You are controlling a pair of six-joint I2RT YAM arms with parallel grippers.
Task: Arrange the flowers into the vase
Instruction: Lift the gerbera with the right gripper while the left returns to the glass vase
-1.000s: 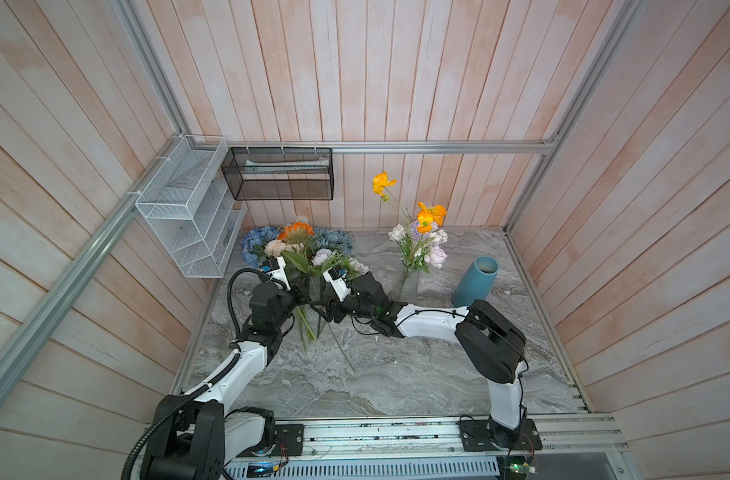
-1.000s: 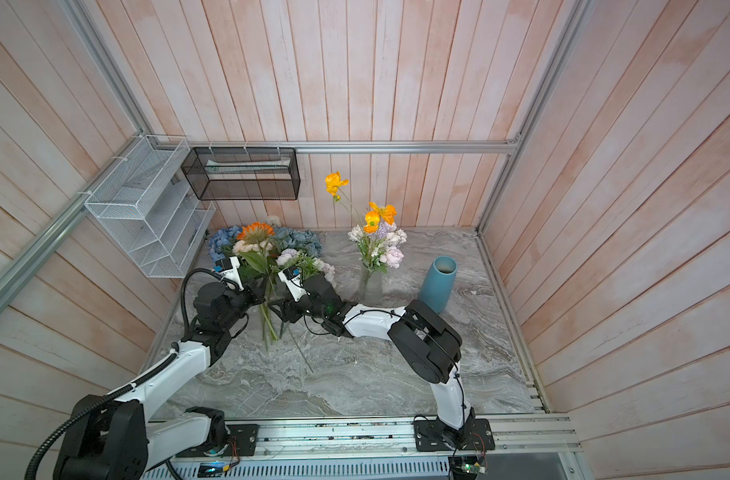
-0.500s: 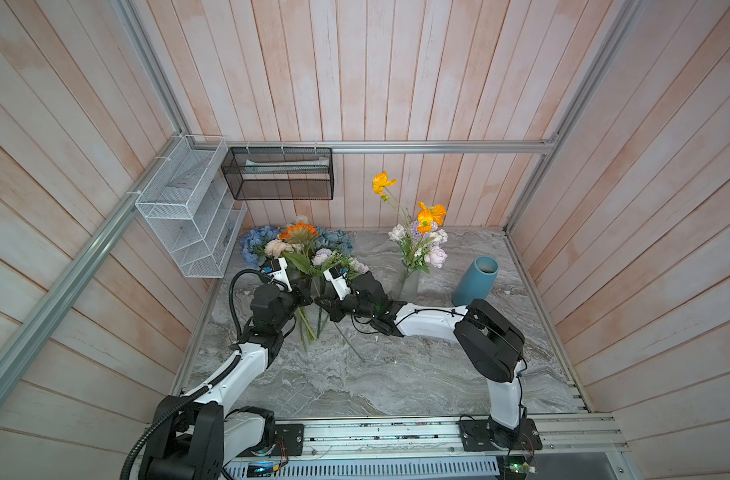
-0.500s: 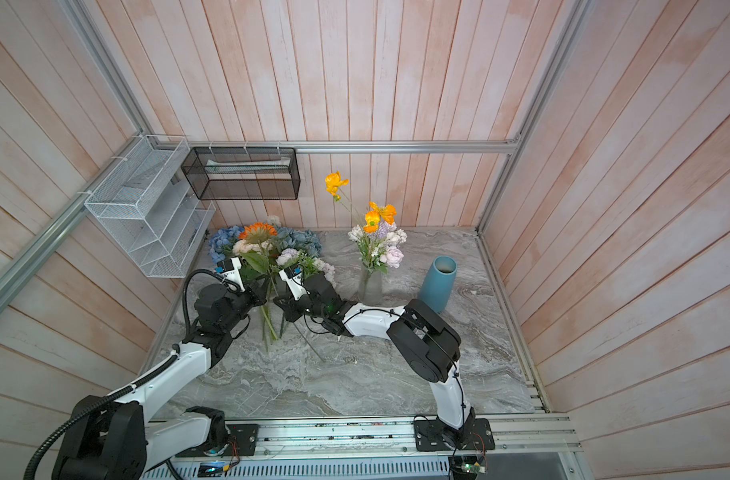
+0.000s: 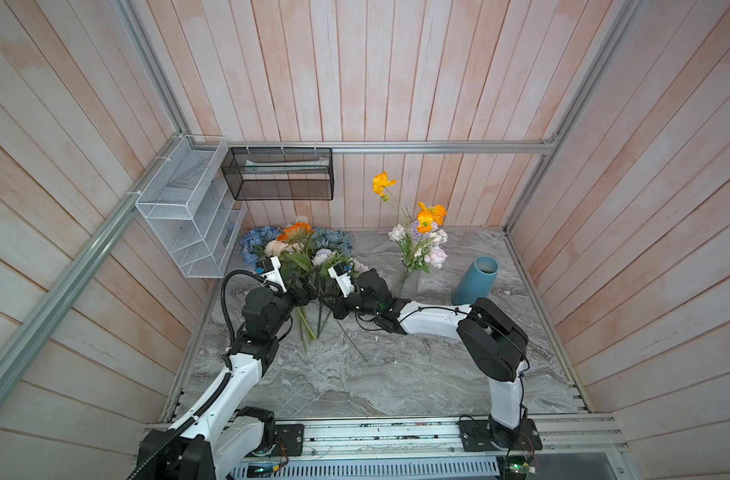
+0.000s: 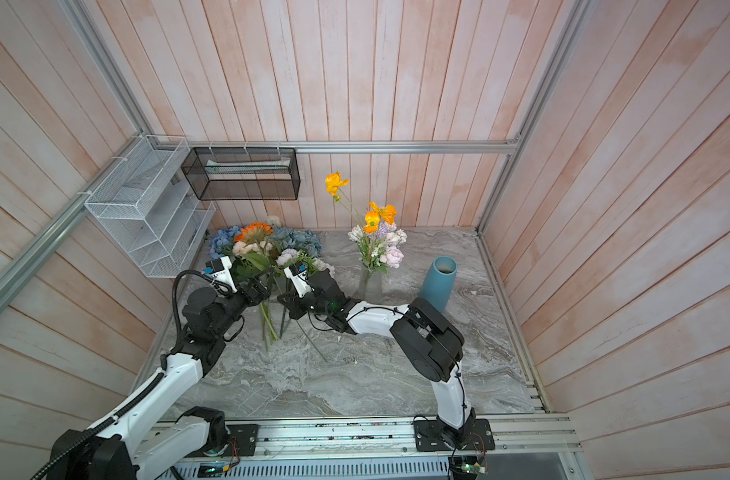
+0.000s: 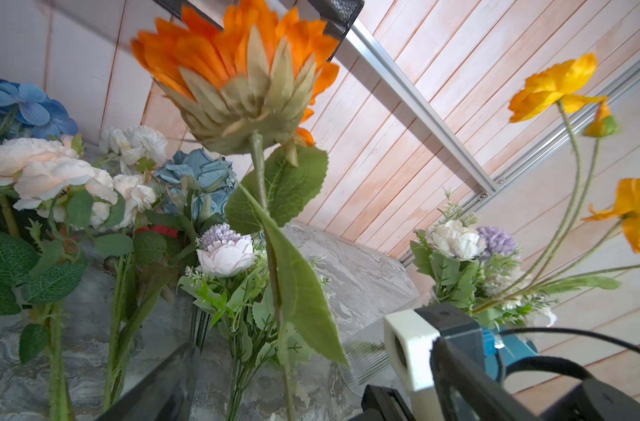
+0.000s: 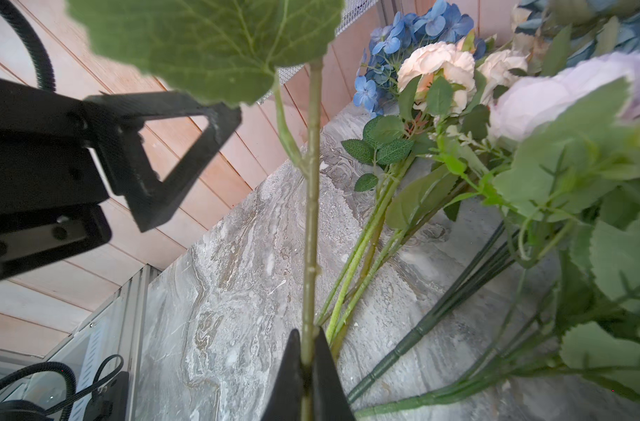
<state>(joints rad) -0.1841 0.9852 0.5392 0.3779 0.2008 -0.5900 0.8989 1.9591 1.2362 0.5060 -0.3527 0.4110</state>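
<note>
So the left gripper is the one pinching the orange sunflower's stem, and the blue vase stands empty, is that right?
Not quite. The right gripper pinches the stem of the orange sunflower, as the right wrist view shows; the left gripper stands open beside it. The blue vase does stand empty.

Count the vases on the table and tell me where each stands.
2. A clear glass vase, holding flowers, stands at the back, near the middle. A blue vase, with no flowers in it, stands to its right, apart. None looks hidden.
</note>
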